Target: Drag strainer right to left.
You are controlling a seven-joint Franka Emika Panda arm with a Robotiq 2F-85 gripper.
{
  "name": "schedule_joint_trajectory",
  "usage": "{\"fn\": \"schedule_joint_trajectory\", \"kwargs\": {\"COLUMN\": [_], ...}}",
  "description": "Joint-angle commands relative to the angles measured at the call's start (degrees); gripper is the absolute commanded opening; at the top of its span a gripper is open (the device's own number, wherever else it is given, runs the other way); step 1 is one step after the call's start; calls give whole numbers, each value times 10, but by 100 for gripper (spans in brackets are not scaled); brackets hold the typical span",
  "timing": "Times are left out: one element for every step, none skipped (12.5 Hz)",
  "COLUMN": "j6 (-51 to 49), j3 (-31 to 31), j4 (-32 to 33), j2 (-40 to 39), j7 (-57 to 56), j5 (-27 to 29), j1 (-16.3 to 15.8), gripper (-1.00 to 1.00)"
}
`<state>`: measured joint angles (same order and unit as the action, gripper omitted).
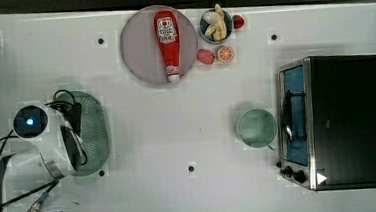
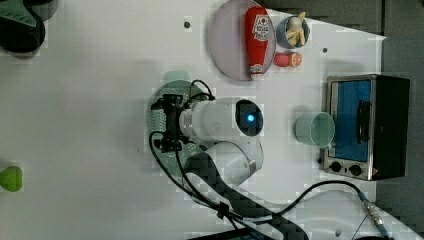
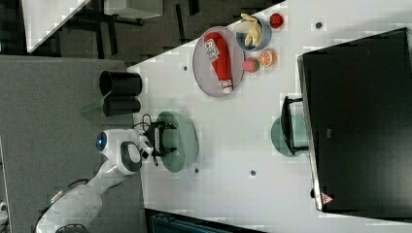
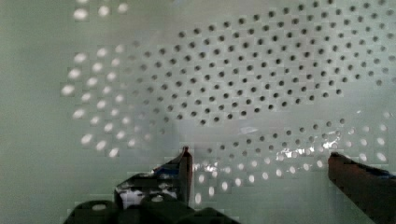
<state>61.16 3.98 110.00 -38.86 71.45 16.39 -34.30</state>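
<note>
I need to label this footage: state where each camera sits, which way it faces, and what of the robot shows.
Top view: overhead, looking straight down; arm over the strainer at the top view's left.
Left view: high above, looking down; arm mid-picture, toaster oven at the left view's right.
Right view: high, table turned sideways; arm by the table edge.
Wrist view: close inside the strainer; open tool.
Top and left views share the ketchup bottle on the plate.

Strainer (image 3: 187,141) on the white table (image 3: 233,121), near the edge at the right view's left, arm's gripper (image 3: 163,139) over its bowl, jaws spread. Plate (image 3: 204,63) with ketchup bottle (image 3: 219,60) near the far edge; dark oven (image 3: 359,121) along the right view's right edge.
</note>
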Motion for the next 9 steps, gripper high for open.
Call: {"fn": "schedule_joint_trajectory", "kwargs": {"j6": [-5, -5, -4, -1, -5, -10, -35, -71, -117], "j3": [1, 1, 1, 0, -6, -16, -29, -44, -61], "j4": [-27, -35, -41, -47, -45, -43, -39, -38, -38], "j2": [-15, -20, -24, -23, -17, -3, 19, 47, 80], "j7": [42, 42, 42, 42, 41, 26, -7, -53, -102], "j5": [-7, -7, -7, -7, -10, -14, -15, -15, -15], "j1": [-38, -42, -45, -47, -48, -48, -48, -47, -46], "gripper": [100, 100, 100, 100, 100, 100, 100, 100, 100]}}
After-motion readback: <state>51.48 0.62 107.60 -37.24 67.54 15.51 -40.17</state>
